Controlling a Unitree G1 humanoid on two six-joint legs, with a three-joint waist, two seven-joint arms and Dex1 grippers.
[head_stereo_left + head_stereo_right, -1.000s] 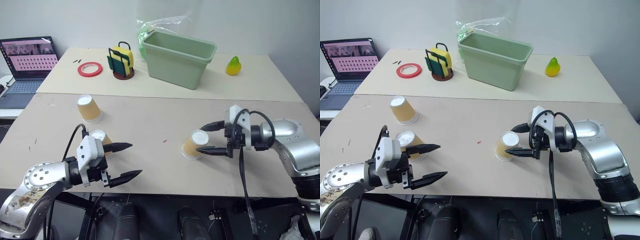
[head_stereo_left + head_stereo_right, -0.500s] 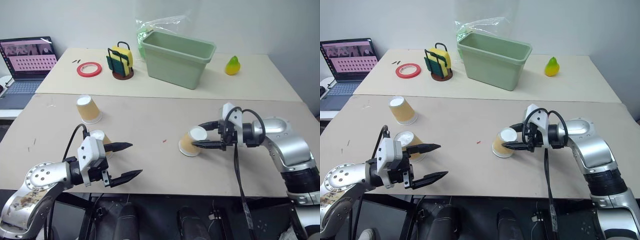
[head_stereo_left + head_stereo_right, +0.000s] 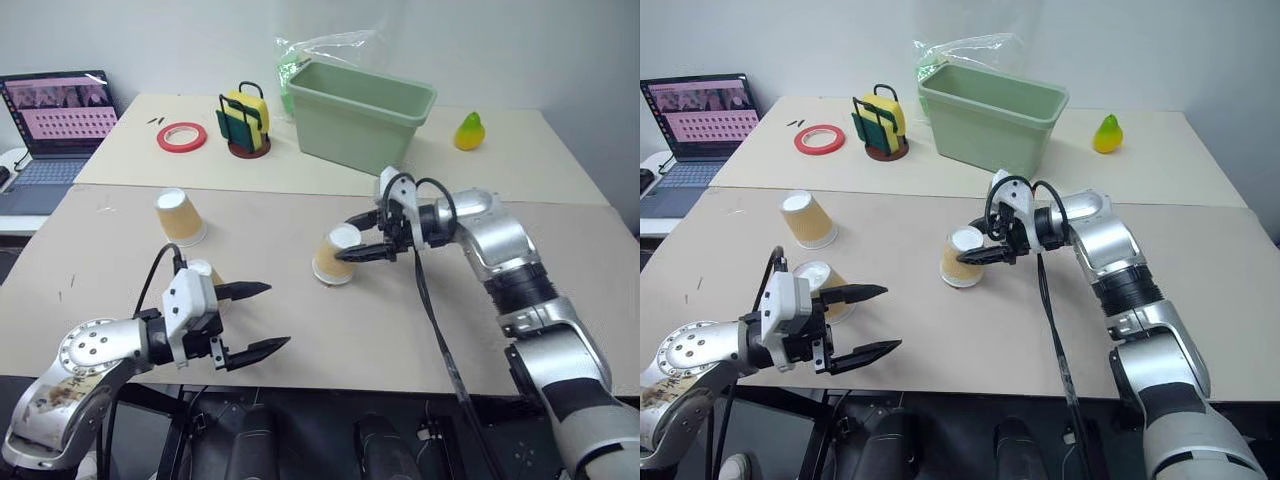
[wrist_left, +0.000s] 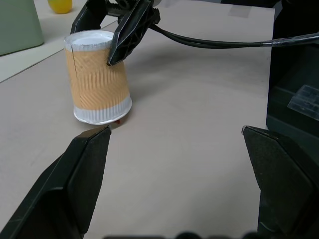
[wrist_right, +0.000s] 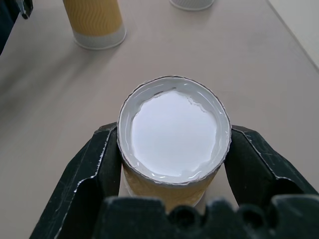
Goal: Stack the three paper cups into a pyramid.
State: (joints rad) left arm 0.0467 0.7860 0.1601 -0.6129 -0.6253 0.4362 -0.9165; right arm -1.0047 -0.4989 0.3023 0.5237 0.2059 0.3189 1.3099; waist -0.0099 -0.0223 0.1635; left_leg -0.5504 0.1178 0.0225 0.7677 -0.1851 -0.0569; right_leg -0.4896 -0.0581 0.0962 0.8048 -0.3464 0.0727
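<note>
Three tan ribbed paper cups stand upside down, white bases up, on the near table. My right gripper (image 3: 343, 240) is shut on one cup (image 3: 333, 256) near the table's middle, a finger on each side just under its base (image 5: 174, 132). This cup leans a little, with its rim at the table top (image 4: 102, 113). A second cup (image 3: 181, 217) stands alone at the far left. The third cup (image 3: 203, 274) sits just behind my left gripper (image 3: 278, 315), which hangs open over the front left of the table and holds nothing. No two cups touch.
On the far table stand a green bin (image 3: 360, 115) with a plastic bag behind it, a sponge holder (image 3: 243, 125), a red tape roll (image 3: 181, 136) and a yellow pear (image 3: 467, 131). A laptop (image 3: 55, 110) sits far left. A seam separates the two tables.
My right gripper shut on the cup at the right and carried it left and away from me, toward the table's middle. The left gripper and the other two cups stayed put.
</note>
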